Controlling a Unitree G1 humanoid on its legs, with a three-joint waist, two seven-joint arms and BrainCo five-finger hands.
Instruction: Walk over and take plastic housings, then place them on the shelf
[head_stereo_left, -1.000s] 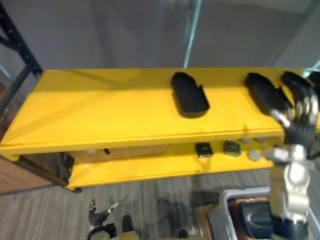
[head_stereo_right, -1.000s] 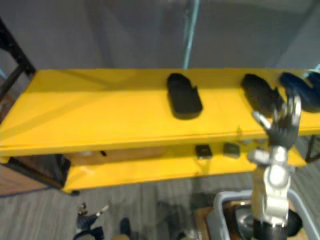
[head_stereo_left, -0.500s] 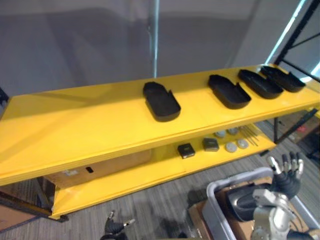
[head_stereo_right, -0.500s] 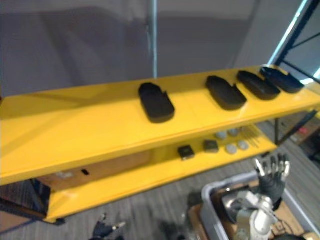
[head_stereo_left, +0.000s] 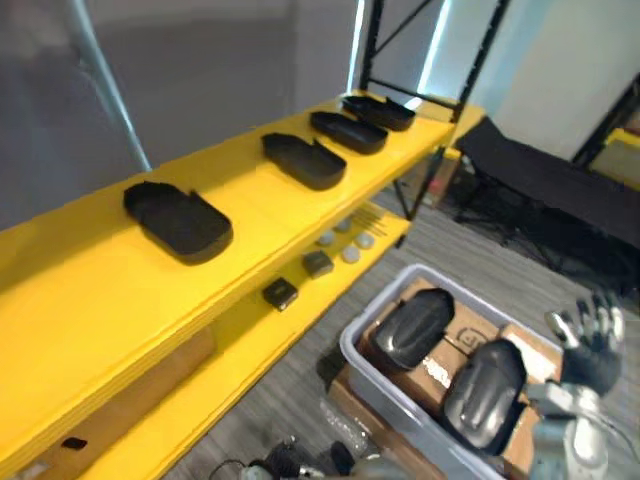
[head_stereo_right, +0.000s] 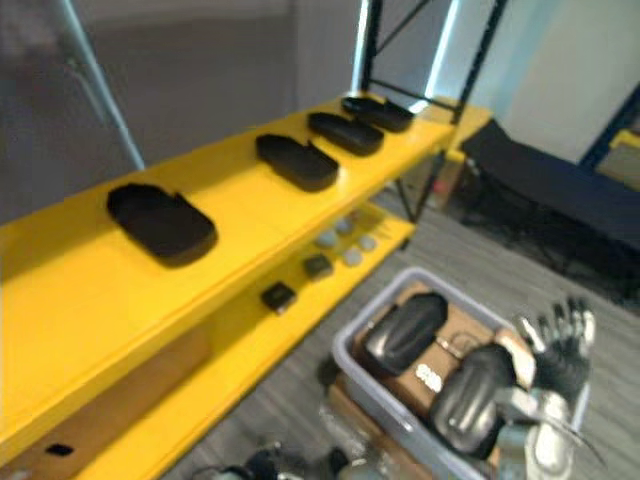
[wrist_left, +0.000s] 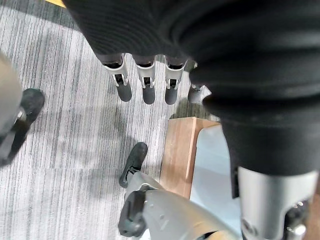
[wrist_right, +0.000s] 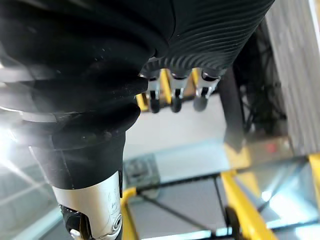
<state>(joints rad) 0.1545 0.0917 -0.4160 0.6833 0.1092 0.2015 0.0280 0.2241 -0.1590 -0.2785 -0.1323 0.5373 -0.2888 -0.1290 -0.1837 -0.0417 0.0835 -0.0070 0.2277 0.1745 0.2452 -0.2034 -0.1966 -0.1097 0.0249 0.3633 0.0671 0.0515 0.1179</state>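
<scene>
Two dark rounded plastic housings (head_stereo_left: 413, 328) (head_stereo_left: 484, 392) lie on cardboard inside a grey bin (head_stereo_left: 352, 345) on the floor at the lower right. Several black housings lie in a row on the yellow shelf's top board (head_stereo_left: 90, 290): one at the near end (head_stereo_left: 178, 218), another further along (head_stereo_left: 303, 160), two more at the far end (head_stereo_left: 348, 131). My right hand (head_stereo_left: 590, 345) is raised just right of the bin, open, fingers straight, holding nothing. My left hand (wrist_left: 145, 85) hangs over the grey floor, fingers straight and empty.
The shelf's lower board carries small black blocks (head_stereo_left: 281, 292) and grey round discs (head_stereo_left: 345, 245). A black cot (head_stereo_left: 560, 185) stands on the floor past the shelf's far end. Dark rack posts (head_stereo_left: 375, 40) rise behind the shelf.
The camera has swung right: the shelf now runs off to the left and the bin with housings fills the lower right. My right hand has dropped from shelf height to beside the bin.
</scene>
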